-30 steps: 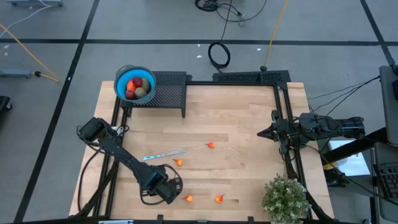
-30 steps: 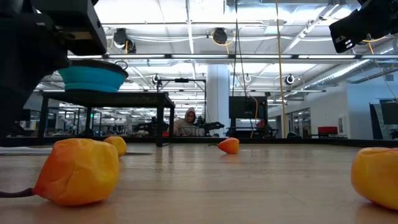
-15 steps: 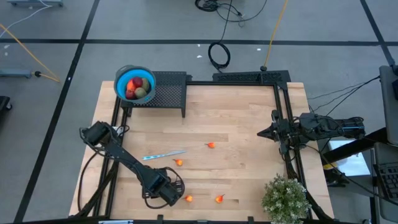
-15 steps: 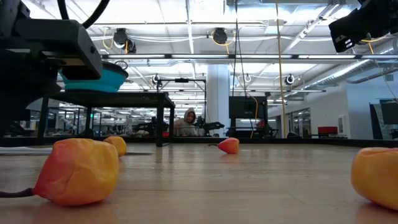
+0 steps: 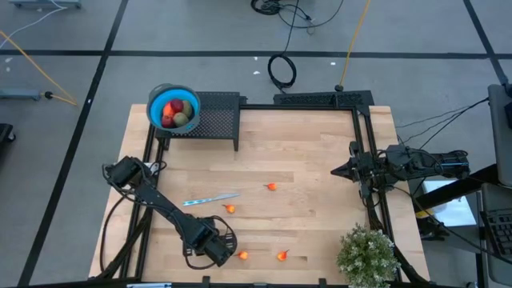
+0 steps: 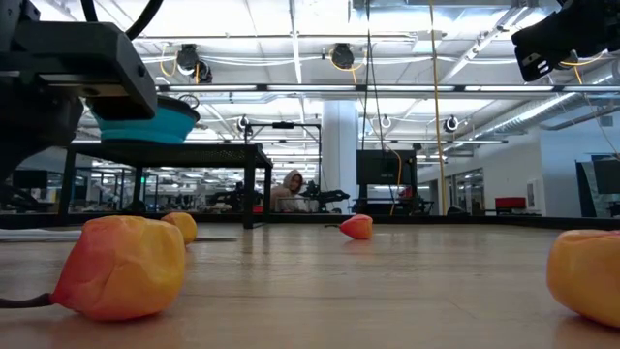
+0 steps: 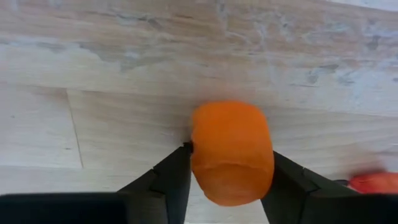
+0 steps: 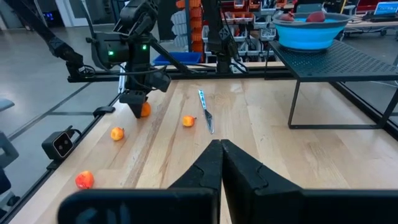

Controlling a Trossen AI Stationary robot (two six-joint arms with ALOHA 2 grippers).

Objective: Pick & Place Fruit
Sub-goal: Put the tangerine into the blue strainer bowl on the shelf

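While your left gripper (image 7: 229, 177) is pinching smooth, blunt-ended orange fruit (image 7: 231, 152) on pale grained wooden table (image 7: 93, 74), right gripper (image 8: 221, 163) is sitting closed at right edge.

Bowl (image 5: 174, 108) fruit partly hidden

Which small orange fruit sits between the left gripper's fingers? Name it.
The small orange fruit at the table's near edge, enclosed by the left gripper. The other four lie apart, untouched.
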